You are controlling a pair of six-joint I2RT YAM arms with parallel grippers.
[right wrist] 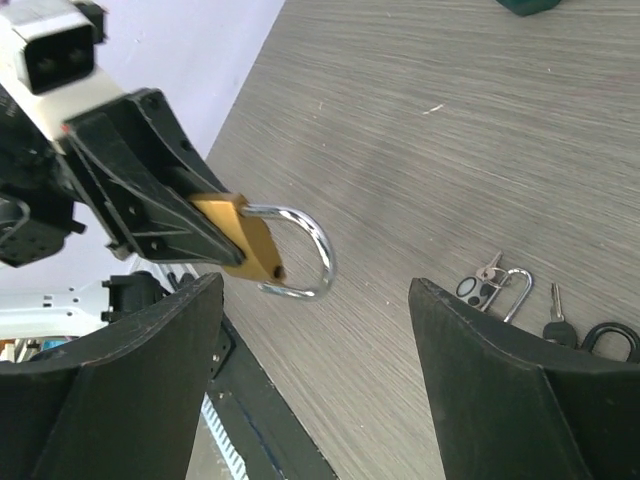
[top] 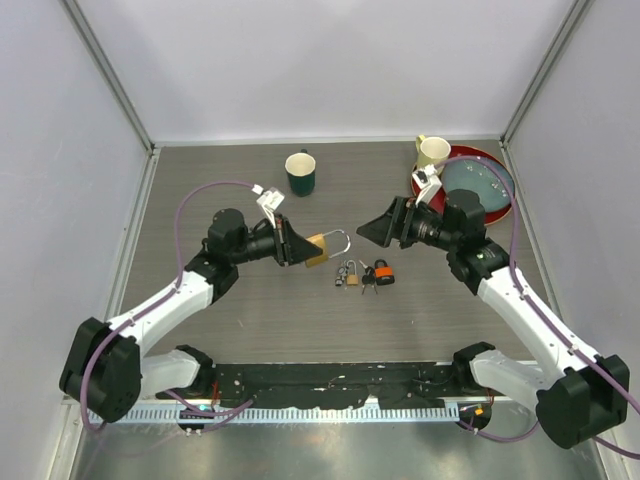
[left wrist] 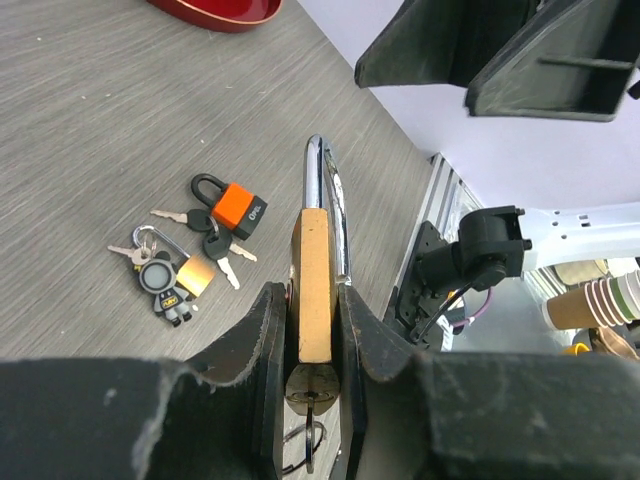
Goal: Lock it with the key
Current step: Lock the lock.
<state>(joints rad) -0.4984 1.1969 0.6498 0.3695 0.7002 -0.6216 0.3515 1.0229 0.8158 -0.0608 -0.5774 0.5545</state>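
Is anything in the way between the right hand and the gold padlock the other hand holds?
Nothing visible. The open right hand faces the brass padlock clamped in the left hand, with only air between them. The small padlocks and keys lie on the table, aside from that gap.

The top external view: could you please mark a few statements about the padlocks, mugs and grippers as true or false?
1. The left gripper is shut on the brass padlock. True.
2. The right gripper holds a key. False: it is open and empty.
3. The orange padlock lies on the table. True.
4. The green mug stands on the red plate. False: it stands on the table, apart from the plate.
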